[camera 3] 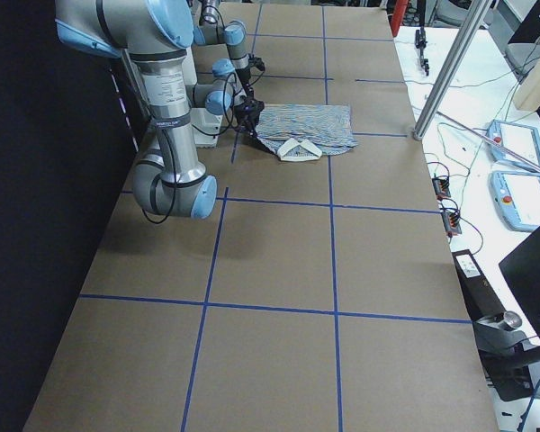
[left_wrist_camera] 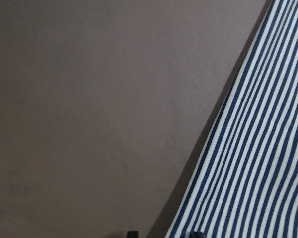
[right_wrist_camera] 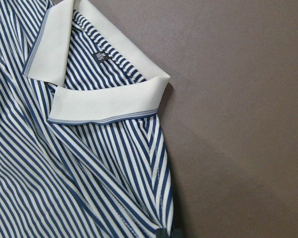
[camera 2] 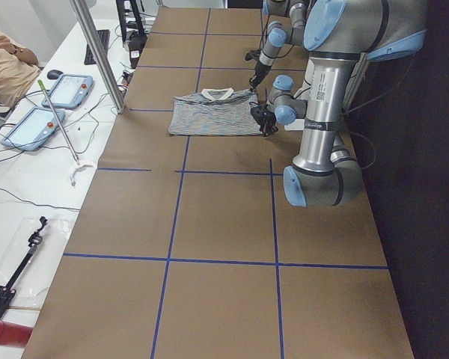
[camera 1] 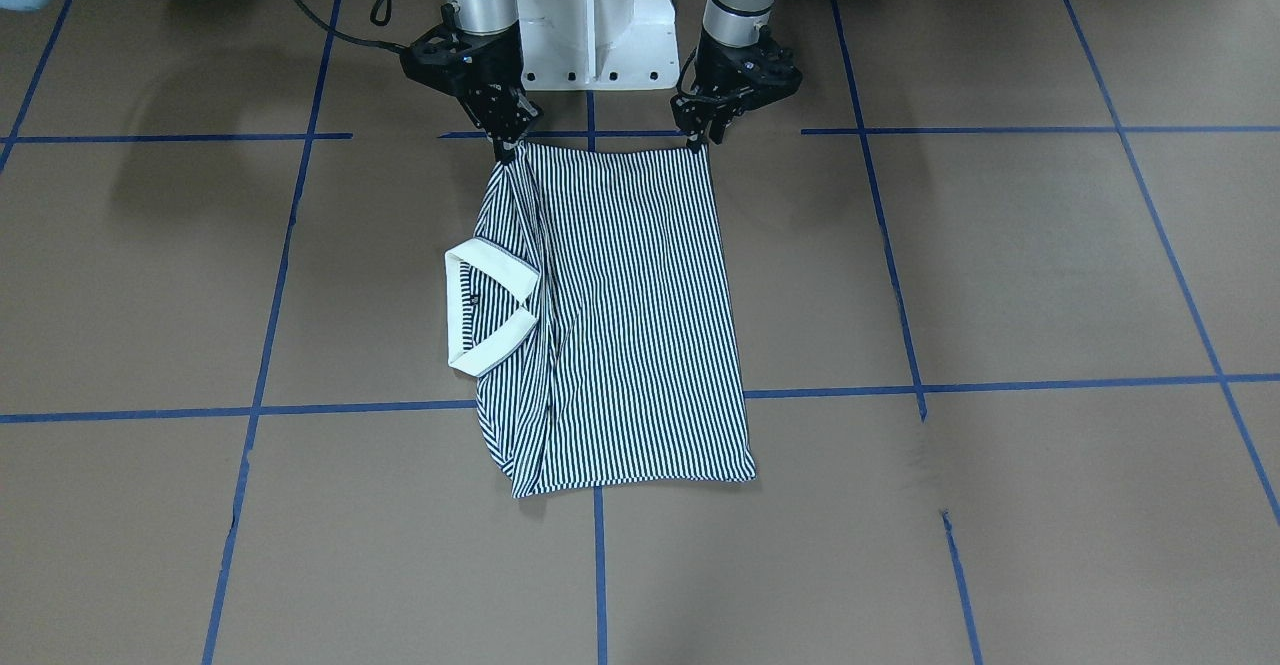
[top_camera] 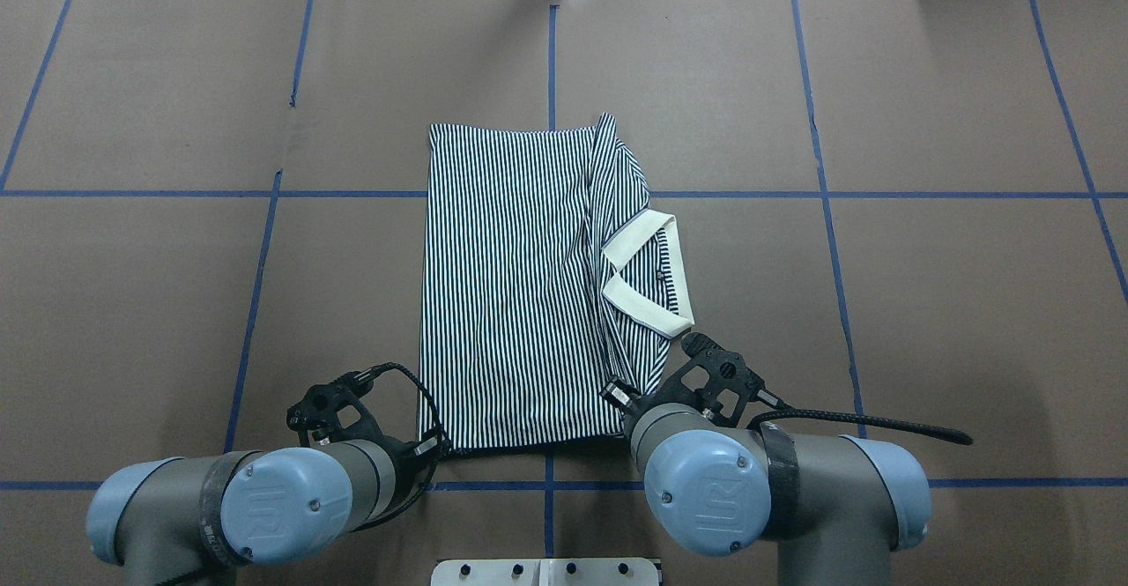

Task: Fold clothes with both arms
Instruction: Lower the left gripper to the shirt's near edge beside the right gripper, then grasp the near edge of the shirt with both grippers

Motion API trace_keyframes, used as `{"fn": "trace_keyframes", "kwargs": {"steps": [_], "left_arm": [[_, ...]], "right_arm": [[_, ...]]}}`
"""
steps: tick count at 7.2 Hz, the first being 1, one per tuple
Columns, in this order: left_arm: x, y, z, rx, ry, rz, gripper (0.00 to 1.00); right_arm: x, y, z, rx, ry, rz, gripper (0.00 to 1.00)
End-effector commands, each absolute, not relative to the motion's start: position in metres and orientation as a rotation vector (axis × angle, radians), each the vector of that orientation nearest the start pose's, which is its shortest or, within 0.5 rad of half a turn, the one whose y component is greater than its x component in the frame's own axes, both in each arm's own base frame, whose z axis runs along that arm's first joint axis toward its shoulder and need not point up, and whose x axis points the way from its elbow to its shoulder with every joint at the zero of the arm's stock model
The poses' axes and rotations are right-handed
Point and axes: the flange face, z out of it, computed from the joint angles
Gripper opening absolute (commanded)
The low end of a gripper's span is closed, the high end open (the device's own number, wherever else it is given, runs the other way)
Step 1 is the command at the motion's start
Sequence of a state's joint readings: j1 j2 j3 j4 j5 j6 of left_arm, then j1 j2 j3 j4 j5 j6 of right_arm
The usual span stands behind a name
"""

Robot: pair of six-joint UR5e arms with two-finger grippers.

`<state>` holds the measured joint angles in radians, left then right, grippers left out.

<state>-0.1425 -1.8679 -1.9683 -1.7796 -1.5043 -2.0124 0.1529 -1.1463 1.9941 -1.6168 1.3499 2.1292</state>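
Brown, blue-taped worktop (camera 1: 1000, 265) carries the striped polo shirt (camera 1: 630, 325), its small neck label (right_wrist_camera: 100, 57) unreadable, one near corner pinched by the right tool, the left tool (camera 1: 700, 137) still part open at the other.

legible text: none | neck label (right_wrist_camera: 100, 57) inside collar (right_wrist_camera: 107, 101): too small to read

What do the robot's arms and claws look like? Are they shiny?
Both arms are silver-grey metal tubes with round light-blue caps on the joints, and the caps bear a small raised logo. The left arm and right arm each have a black band near the wrist and a black braided cable. The left claw and right claw are black, with holes in their frames.
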Motion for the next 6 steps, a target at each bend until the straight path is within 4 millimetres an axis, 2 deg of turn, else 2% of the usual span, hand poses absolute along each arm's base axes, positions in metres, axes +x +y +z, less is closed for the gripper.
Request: {"fn": "trace_keyframes", "kwargs": {"steps": [1,4,5,6], "left_arm": [[0.5424,-0.2183,0.2994,-0.075,0.917,-0.57,0.46],[0.5462,-0.219,0.302,-0.07,0.911,-0.566,0.45],[0.5459,-0.2197,0.302,-0.07,0.911,-0.565,0.4],[0.5455,-0.2214,0.3011,-0.072,0.913,-0.575,0.27]], "right_arm": [[-0.5431,-0.2409,0.2522,0.045,-0.844,0.758,0.0],[-0.5433,-0.2401,0.2573,0.047,-0.835,0.757,0.0],[-0.5428,-0.2401,0.2566,0.048,-0.837,0.758,0.0],[-0.5433,-0.2401,0.2573,0.047,-0.835,0.757,0.0]]}}
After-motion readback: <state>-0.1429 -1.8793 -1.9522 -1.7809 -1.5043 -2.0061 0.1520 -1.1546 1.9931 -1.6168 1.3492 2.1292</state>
